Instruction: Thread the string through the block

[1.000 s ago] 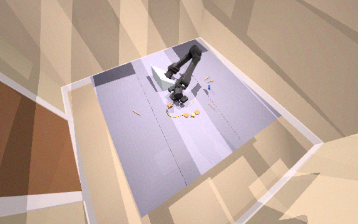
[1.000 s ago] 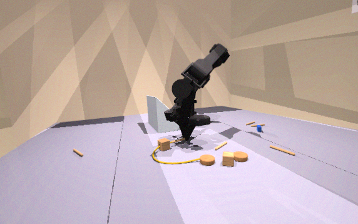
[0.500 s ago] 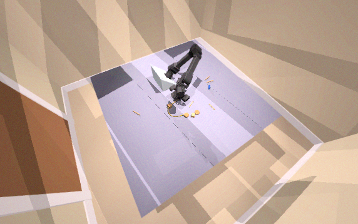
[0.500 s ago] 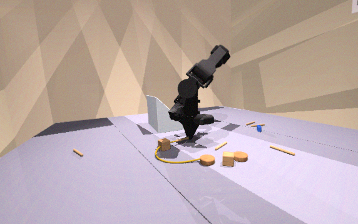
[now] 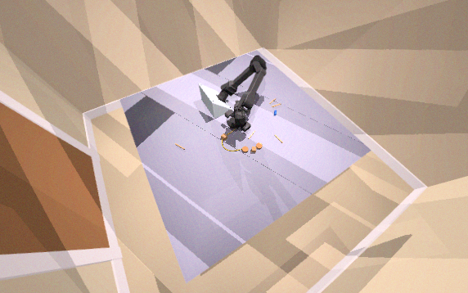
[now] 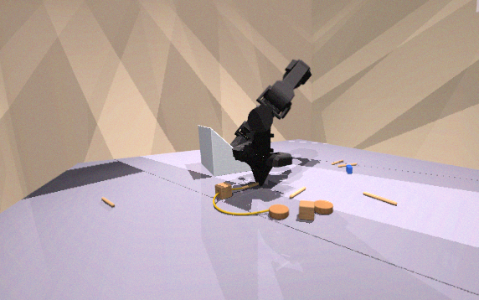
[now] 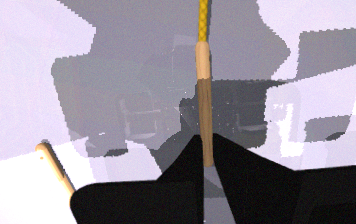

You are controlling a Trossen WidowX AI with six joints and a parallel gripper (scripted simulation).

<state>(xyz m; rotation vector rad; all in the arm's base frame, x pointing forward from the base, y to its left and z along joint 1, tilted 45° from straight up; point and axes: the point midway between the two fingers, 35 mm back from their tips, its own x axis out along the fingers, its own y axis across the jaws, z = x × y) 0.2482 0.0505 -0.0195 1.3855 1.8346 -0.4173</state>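
The gripper (image 5: 236,130) (image 6: 261,183) (image 7: 205,140) is clamped on the string's thin wooden stick (image 6: 251,185) (image 7: 204,100), which is outside the block (image 5: 223,137) (image 6: 223,191), yellow string (image 5: 230,150) (image 6: 239,214) (image 7: 203,20) running from the stick through the block to a round button (image 5: 245,150) (image 6: 279,211).

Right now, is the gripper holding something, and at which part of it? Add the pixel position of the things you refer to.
Yes, the gripper (image 5: 241,128) (image 6: 261,183) (image 7: 205,140) holds the stick (image 6: 251,185) (image 7: 204,100), near the end opposite the yellow string (image 5: 229,150) (image 6: 239,214) (image 7: 203,20).

The robot arm (image 5: 255,82) (image 6: 280,95) is charcoal to black, with chunky, angular links and a rounded joint housing (image 6: 260,118). The end effector (image 5: 236,128) (image 6: 261,183) (image 7: 205,140) has plain black fingers, tapering towards twelve o'clock in the wrist view.
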